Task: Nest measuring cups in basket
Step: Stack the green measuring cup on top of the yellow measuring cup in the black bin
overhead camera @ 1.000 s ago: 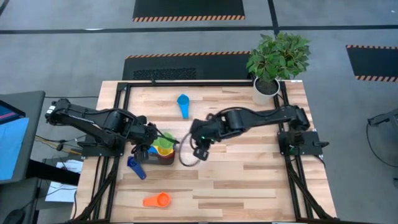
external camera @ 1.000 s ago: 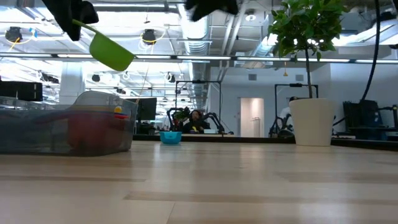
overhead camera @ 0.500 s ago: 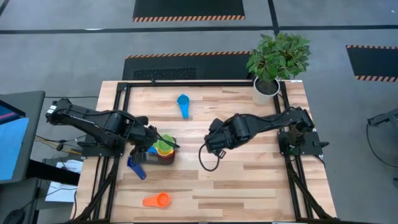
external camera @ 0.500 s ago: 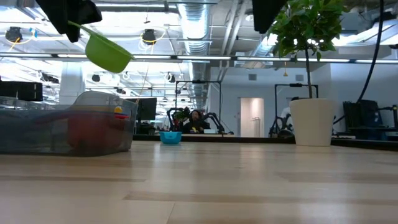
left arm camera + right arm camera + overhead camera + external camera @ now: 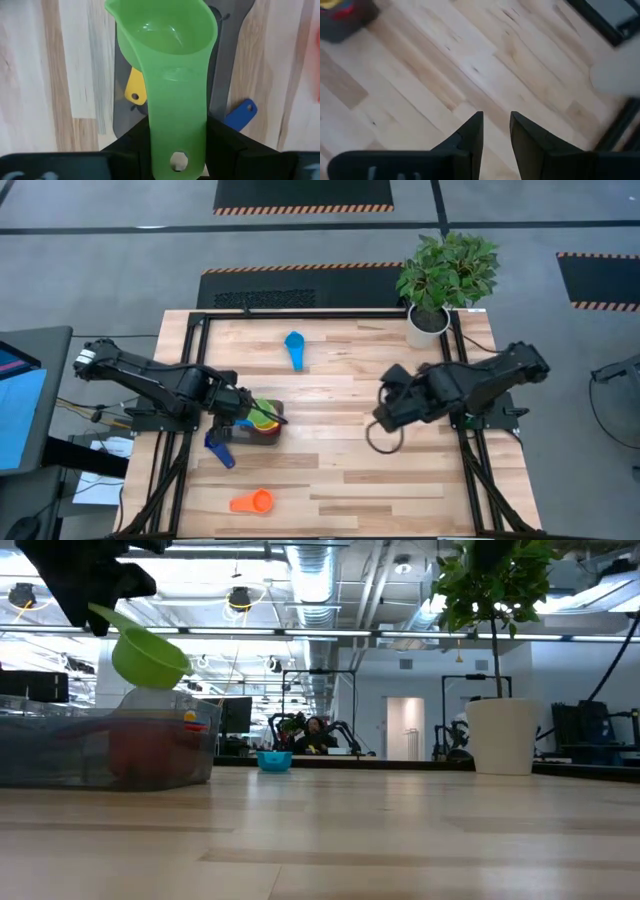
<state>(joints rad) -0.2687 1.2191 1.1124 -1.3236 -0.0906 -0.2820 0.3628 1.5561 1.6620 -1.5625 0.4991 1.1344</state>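
Note:
My left gripper (image 5: 240, 410) is shut on the green measuring cup (image 5: 165, 60), which hangs over the dark grey basket (image 5: 243, 432). In the low view the green cup (image 5: 150, 657) hangs just above the basket's rim (image 5: 110, 718). A yellow cup (image 5: 135, 87), a blue one (image 5: 241, 112) and a red one (image 5: 135, 752) lie in the basket. On the table are the light blue cup (image 5: 294, 345), dark blue cup (image 5: 218, 448) and orange cup (image 5: 252, 501). My right gripper (image 5: 383, 416) is narrowly open, at the table's right, holding nothing. My left gripper pinches the green cup's flat handle near its free end (image 5: 176, 150), by the hanging hole, one dark finger (image 5: 131, 147) at each long edge. The fingers lie along the handle. The cup is lifted clear and tilted, its bowl (image 5: 150, 660) lower than the handle.
A white plant pot (image 5: 428, 322) stands at the far right corner. A cable loop (image 5: 382, 438) hangs under the right arm. Bare wood lies in the table's middle (image 5: 330, 450) between the basket and the right arm.
My right arm has drawn back from beside the basket toward the table's right edge. My left gripper has moved down toward the basket, bringing the green cup from well above the rim to just over it, still held by its handle.

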